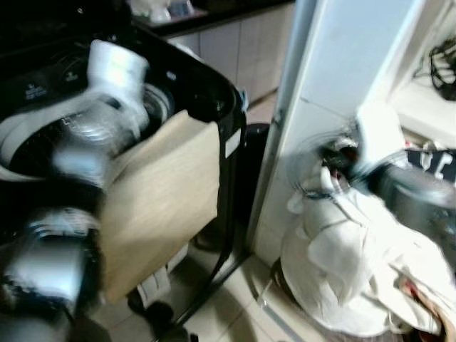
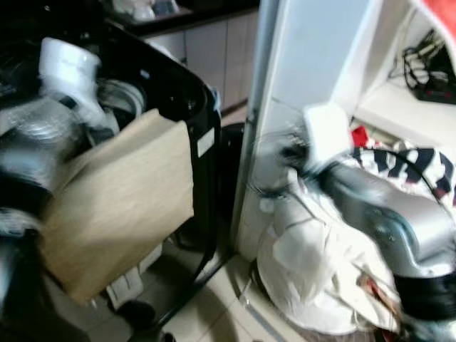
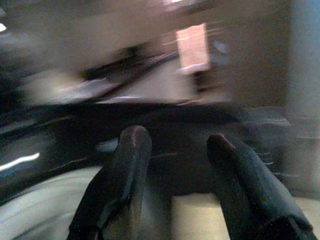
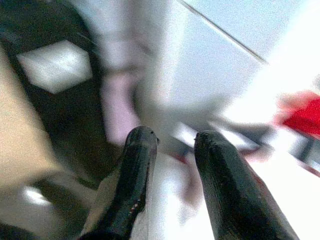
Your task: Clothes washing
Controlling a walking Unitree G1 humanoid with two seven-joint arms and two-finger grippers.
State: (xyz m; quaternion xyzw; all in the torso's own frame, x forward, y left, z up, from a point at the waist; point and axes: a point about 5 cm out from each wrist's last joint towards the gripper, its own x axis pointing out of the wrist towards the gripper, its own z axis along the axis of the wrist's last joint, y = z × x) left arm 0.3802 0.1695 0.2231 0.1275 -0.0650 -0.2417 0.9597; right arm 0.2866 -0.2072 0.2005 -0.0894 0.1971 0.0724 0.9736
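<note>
A black top-loading washing machine (image 1: pixel 210 96) stands on the left, with a stiff beige sheet against its front side. My left arm (image 1: pixel 107 107) reaches over the machine's opening. Its gripper (image 3: pixel 177 142) is open above the pale drum rim (image 3: pixel 40 210), holding nothing. A heap of white clothes (image 1: pixel 335 271) sits low on the right against a white panel. My right gripper (image 4: pixel 172 137) is open, blurred by motion, at the top of that heap near the panel. Nothing lies between its fingers (image 4: pixel 137 175).
A tall white panel (image 1: pixel 335 71) separates the machine from the clothes heap. A striped dark-and-white garment (image 2: pixel 420 167) lies behind my right arm (image 2: pixel 385 214). A shelf with black cables (image 1: pixel 442 71) is at the upper right. Tiled floor (image 1: pixel 228 306) shows between machine and heap.
</note>
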